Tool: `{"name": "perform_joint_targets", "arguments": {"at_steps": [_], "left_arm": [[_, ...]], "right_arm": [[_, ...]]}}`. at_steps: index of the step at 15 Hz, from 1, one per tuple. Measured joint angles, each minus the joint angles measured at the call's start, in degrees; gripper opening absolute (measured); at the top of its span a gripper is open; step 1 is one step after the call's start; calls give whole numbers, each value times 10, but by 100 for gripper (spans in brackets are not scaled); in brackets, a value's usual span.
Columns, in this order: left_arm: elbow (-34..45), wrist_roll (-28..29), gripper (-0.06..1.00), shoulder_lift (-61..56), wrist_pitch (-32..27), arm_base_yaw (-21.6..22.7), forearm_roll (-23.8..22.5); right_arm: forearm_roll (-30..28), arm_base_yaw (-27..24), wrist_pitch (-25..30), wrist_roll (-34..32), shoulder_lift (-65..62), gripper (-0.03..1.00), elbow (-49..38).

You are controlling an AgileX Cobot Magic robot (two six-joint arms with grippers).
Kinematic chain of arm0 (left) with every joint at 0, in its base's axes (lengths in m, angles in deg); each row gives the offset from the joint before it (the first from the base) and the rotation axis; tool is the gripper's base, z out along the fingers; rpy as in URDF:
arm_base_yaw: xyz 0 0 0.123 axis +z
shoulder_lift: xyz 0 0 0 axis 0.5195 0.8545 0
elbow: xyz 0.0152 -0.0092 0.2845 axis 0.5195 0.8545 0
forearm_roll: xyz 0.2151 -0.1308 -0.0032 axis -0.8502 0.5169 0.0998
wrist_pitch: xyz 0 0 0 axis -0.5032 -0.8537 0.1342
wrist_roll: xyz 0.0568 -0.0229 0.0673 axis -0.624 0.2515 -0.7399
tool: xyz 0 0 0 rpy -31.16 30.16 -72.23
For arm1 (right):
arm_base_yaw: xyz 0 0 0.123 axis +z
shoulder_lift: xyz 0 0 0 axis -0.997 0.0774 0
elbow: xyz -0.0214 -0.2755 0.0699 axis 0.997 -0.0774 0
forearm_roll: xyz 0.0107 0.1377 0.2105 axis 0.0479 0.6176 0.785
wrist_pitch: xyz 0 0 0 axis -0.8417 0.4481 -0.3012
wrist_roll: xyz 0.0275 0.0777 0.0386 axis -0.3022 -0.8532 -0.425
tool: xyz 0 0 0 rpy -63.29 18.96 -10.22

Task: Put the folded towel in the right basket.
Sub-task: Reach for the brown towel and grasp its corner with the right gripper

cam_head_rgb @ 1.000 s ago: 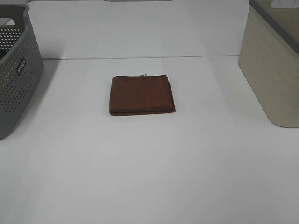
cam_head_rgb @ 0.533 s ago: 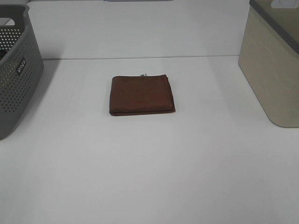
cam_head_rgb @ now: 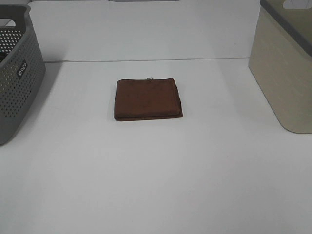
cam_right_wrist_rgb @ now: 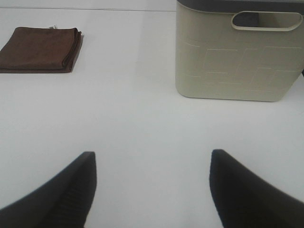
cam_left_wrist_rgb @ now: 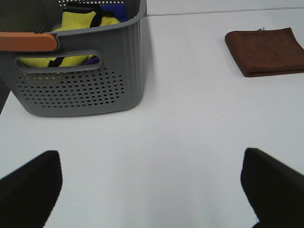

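Note:
A brown folded towel [cam_head_rgb: 147, 99] lies flat on the white table in the middle of the exterior view. It also shows in the left wrist view [cam_left_wrist_rgb: 264, 51] and in the right wrist view [cam_right_wrist_rgb: 41, 49]. The right basket [cam_head_rgb: 287, 61] is beige with a grey rim and stands at the table's right edge; it shows in the right wrist view [cam_right_wrist_rgb: 237, 57]. My left gripper [cam_left_wrist_rgb: 152, 190] is open and empty, far from the towel. My right gripper [cam_right_wrist_rgb: 151, 190] is open and empty, in front of the basket and the towel. Neither gripper shows in the exterior view.
A grey perforated basket [cam_head_rgb: 14, 73] stands at the table's left edge; the left wrist view [cam_left_wrist_rgb: 80, 76] shows yellow and blue cloth inside it and an orange handle. A seam runs across the table behind the towel.

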Motion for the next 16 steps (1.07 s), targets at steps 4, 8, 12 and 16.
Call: {"name": "perform_joint_targets", "arguments": {"at_steps": [4,8,12,16], "left_arm": [[0,0,97,0,0,0,0],[0,0,97,0,0,0,0],[0,0,97,0,0,0,0],[0,0,97,0,0,0,0]], "right_arm": [[0,0,0,0,0,65,0],[0,0,0,0,0,65,0],[0,0,0,0,0,65,0],[0,0,0,0,0,65,0]]}}
